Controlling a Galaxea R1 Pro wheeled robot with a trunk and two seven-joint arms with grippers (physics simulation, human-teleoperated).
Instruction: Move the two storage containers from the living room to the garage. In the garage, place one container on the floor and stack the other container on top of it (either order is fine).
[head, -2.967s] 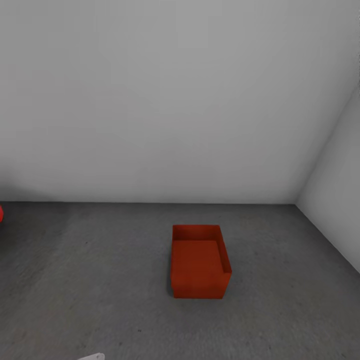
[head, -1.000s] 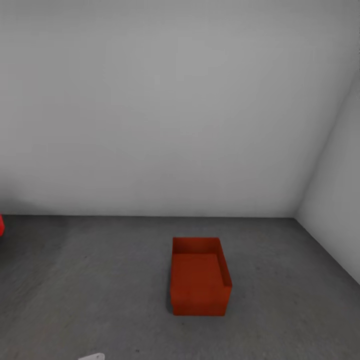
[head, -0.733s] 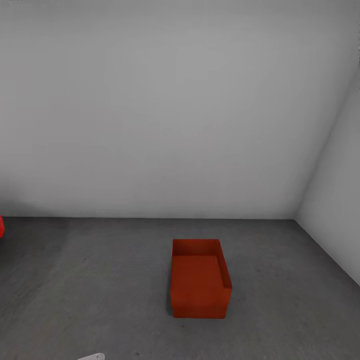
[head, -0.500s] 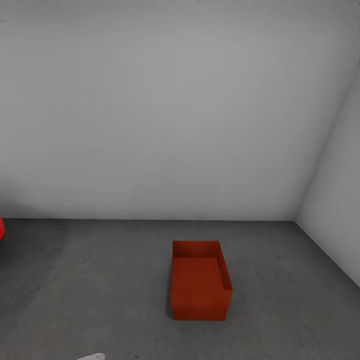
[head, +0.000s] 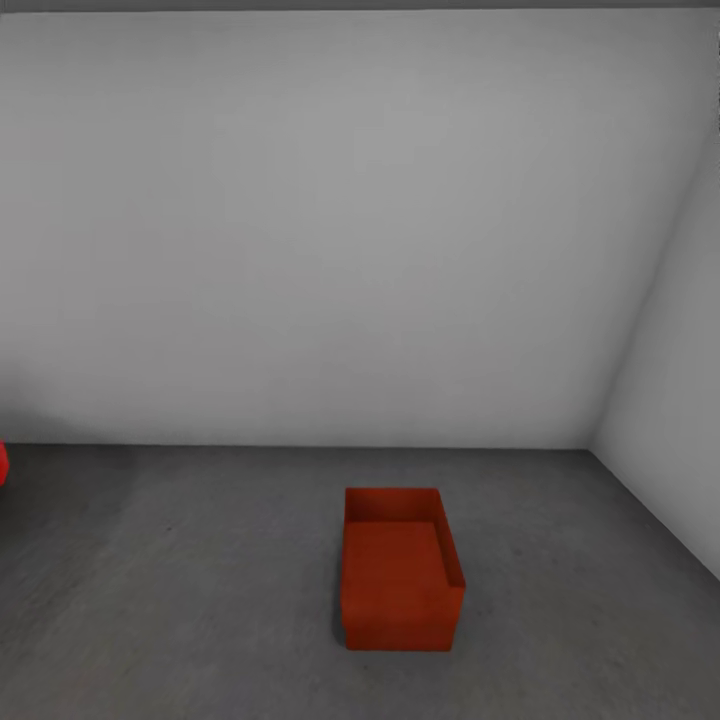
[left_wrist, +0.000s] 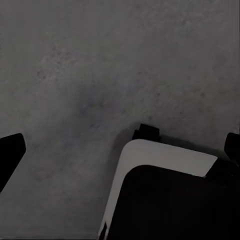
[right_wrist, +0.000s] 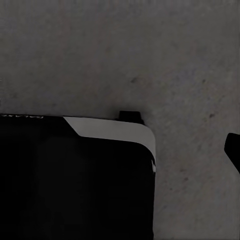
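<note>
In the garage, the pale grey back wall (head: 340, 230) occupies most of the head view, meeting a second pale wall (head: 675, 440) at the 3 o'clock side in a vertical corner. Below them lies the floor (head: 200, 600), a dark grey, speckled concrete surface, which also appears in the left wrist view (left_wrist: 100, 75) and the right wrist view (right_wrist: 125, 55).

One storage container (head: 400, 570) stands upright on the floor at about 6 o'clock in the head view, slightly toward the 5 o'clock side. It is orange-red, rectangular and without a lid, open side up, with the interior visible. It is well apart from both walls.

A white-and-black part of the robot's base appears in the left wrist view (left_wrist: 165, 200) and in the right wrist view (right_wrist: 75, 175), directly above the concrete.

A small bright red object (head: 3, 463) is cut off at the 9 o'clock edge of the head view; its identity cannot be determined.

Left gripper: dark finger tips (left_wrist: 10, 152) sit at opposite edges of the left wrist view, spread wide with nothing between them. Right gripper: one dark finger tip (right_wrist: 234, 147) shows at the frame edge; the jaw state cannot be determined.
</note>
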